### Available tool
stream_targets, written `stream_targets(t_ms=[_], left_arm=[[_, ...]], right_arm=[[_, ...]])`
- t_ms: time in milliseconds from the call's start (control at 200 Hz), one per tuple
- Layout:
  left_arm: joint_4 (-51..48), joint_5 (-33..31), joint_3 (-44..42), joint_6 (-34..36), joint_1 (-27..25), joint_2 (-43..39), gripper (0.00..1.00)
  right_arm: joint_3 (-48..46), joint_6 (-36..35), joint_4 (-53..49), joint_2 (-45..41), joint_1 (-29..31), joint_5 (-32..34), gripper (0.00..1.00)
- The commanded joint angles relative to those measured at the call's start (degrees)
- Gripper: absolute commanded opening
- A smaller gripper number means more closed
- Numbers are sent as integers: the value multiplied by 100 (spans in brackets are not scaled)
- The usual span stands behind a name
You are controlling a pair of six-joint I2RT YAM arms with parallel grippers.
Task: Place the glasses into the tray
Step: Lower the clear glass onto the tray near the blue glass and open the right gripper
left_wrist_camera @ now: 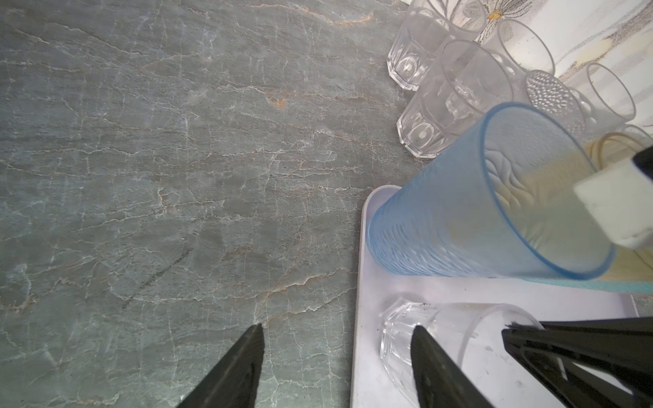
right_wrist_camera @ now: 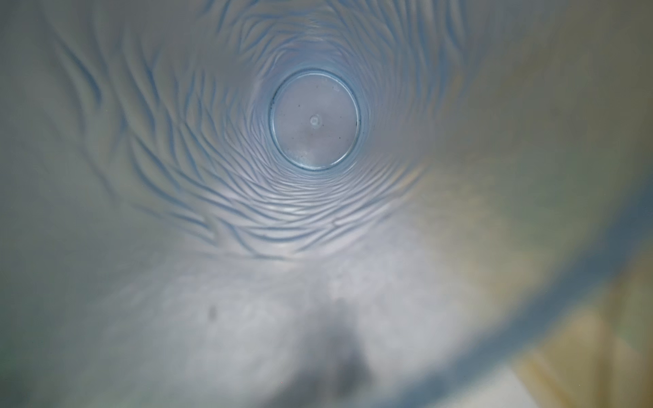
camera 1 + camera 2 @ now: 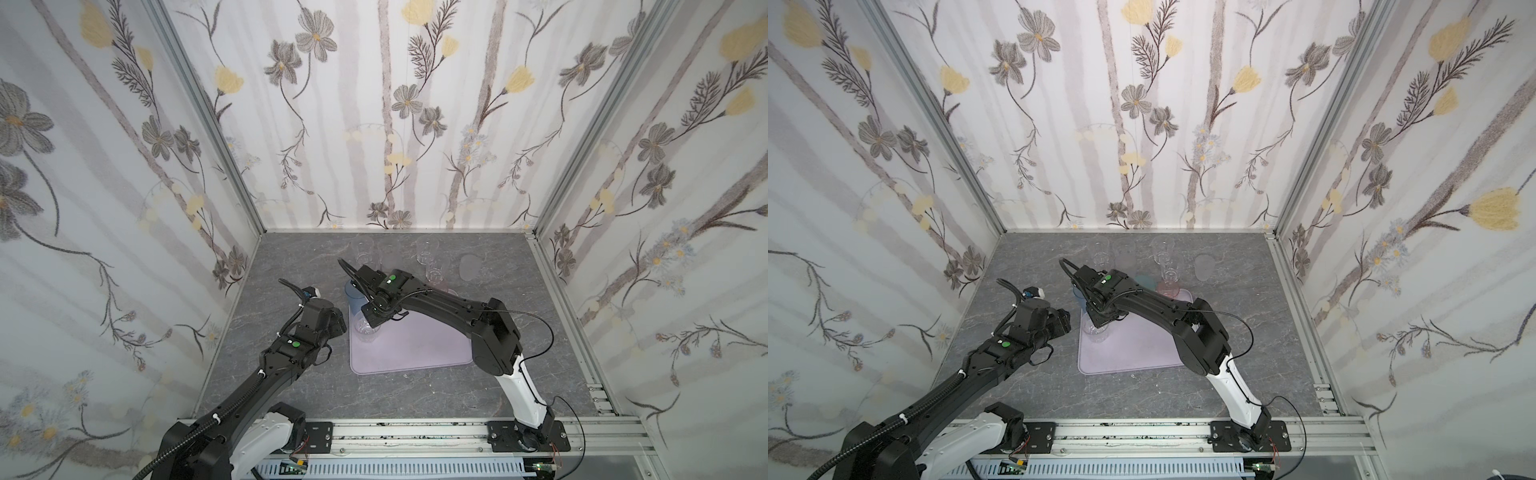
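Observation:
The pale lilac tray (image 3: pixel 415 349) lies mid-table. On its far left corner stands a blue tumbler (image 3: pixel 352 296) (image 1: pixel 459 219). The right wrist view looks straight down into this blue tumbler (image 2: pixel 314 120). Just nearer on the tray stands a clear tumbler (image 3: pixel 366 330) (image 1: pixel 424 325). My right gripper (image 3: pixel 369 321) (image 1: pixel 509 325) is shut, with its tips at the clear tumbler's rim. In the right wrist view it shows only as a dark blur (image 2: pixel 348 371). My left gripper (image 3: pixel 338 325) (image 1: pixel 339 328) is open beside the tray's left edge and holds nothing.
Several clear tumblers (image 3: pixel 365 251) (image 1: pixel 456 99) stand on the grey stone table behind the tray, with a frosted one (image 3: pixel 471 266) to the right. Teal (image 3: pixel 1144 280) and pink (image 3: pixel 1169 286) tumblers sit at the tray's far edge. Flowered walls close three sides.

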Motion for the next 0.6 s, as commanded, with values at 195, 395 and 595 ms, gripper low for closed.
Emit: stream_targets(t_ms=[195, 395, 595], left_arm=[[154, -38, -46, -53, 9, 9, 68], [166, -37, -67, -61, 9, -4, 68], [182, -46, -80, -64, 9, -8, 68]], right_arm=[[120, 92, 189, 106, 3, 16, 11], [121, 173, 293, 141, 5, -178, 13], [117, 255, 416, 179, -33, -338, 12]])
